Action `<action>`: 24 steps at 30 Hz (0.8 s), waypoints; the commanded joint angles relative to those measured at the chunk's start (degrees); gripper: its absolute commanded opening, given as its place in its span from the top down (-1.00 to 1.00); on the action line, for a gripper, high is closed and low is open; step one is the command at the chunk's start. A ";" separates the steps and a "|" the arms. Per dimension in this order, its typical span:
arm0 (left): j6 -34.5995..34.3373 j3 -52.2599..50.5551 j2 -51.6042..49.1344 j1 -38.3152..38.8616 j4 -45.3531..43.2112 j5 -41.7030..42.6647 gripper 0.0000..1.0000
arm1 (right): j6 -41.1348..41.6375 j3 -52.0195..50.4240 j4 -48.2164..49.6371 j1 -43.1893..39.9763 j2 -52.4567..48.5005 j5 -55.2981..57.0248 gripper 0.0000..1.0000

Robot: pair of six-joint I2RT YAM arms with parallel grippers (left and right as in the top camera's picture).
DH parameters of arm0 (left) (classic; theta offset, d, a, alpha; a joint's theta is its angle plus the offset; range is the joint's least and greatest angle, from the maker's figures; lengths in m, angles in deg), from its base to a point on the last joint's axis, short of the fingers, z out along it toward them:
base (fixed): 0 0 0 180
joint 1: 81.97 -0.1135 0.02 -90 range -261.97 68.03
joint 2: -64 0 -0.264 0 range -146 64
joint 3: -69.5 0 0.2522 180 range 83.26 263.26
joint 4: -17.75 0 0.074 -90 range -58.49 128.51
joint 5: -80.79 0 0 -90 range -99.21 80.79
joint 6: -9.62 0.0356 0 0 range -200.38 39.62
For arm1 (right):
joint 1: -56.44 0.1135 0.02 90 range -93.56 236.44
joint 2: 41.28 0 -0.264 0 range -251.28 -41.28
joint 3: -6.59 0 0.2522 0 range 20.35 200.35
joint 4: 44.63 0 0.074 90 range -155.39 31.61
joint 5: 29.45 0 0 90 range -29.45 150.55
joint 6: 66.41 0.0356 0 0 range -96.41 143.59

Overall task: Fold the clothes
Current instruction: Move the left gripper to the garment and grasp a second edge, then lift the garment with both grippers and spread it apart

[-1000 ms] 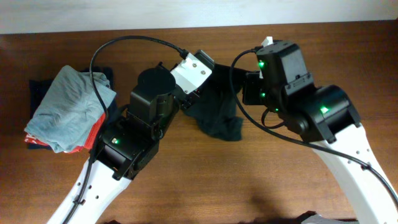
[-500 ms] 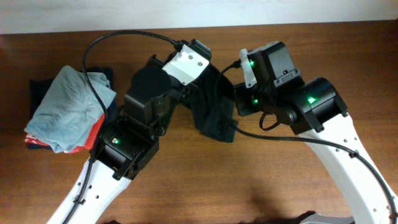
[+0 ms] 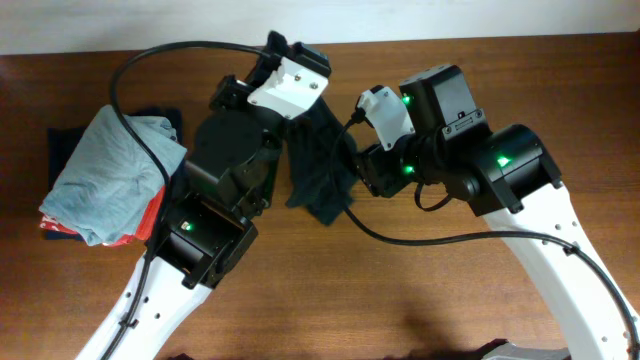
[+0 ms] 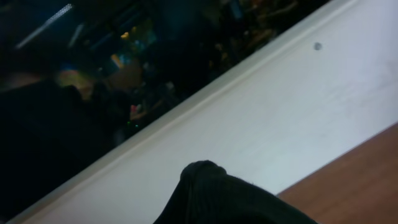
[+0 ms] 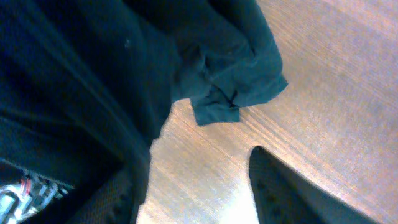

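Observation:
The black T-shirt (image 3: 320,170) hangs bunched from my left gripper (image 3: 303,115), which is raised over the back middle of the table; its lower end trails on the wood. In the left wrist view only a fold of the shirt (image 4: 217,199) shows at the bottom, hiding the fingers. My right gripper (image 3: 354,168) sits right beside the hanging shirt. In the right wrist view its fingers (image 5: 199,193) are spread apart with bare wood between them, and the shirt (image 5: 93,74) fills the upper left, with a sleeve end lying on the table.
A pile of garments lies at the left: a light grey-blue one (image 3: 110,170) on top, an orange-red one (image 3: 152,215) and a navy one (image 3: 62,140) beneath. A white wall (image 4: 280,112) runs behind the table's back edge. Black cables loop over both arms.
My left gripper has risen and moved left and back, drawing the shirt up into a narrower hanging bunch. My right gripper has swung left and down toward the shirt.

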 commanded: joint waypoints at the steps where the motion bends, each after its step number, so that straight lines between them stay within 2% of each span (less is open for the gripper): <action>1: 2.25 2.08 1.53 -1.05 -4.68 -7.65 0.99 | 5.20 -0.57 -0.76 -0.72 -0.11 11.58 -0.22; 4: 2.78 2.08 1.53 -1.05 -4.70 -8.94 0.99 | 10.38 -0.55 0.42 -1.22 -0.09 17.07 -0.30; 5: 3.02 2.08 1.53 -1.05 -4.70 -9.64 0.98 | 9.66 -0.48 1.29 -1.40 0.07 13.64 -0.31; 7: 3.87 2.08 1.53 -1.05 -4.57 -10.69 0.98 | 3.04 -0.39 3.45 -1.46 1.03 1.79 -0.31; 9: 3.89 2.08 1.53 -1.05 -4.42 -11.52 0.98 | 1.66 -0.39 5.99 -1.46 2.25 -3.80 -0.34; 16: 5.40 2.08 1.53 -1.05 -3.54 -12.35 0.98 | 5.77 -0.37 10.36 -3.39 7.93 -1.33 -0.38; 24: 5.35 2.08 0.87 -1.44 -3.56 -12.33 0.97 | 2.99 -0.39 10.23 -4.83 12.33 -1.84 -0.38</action>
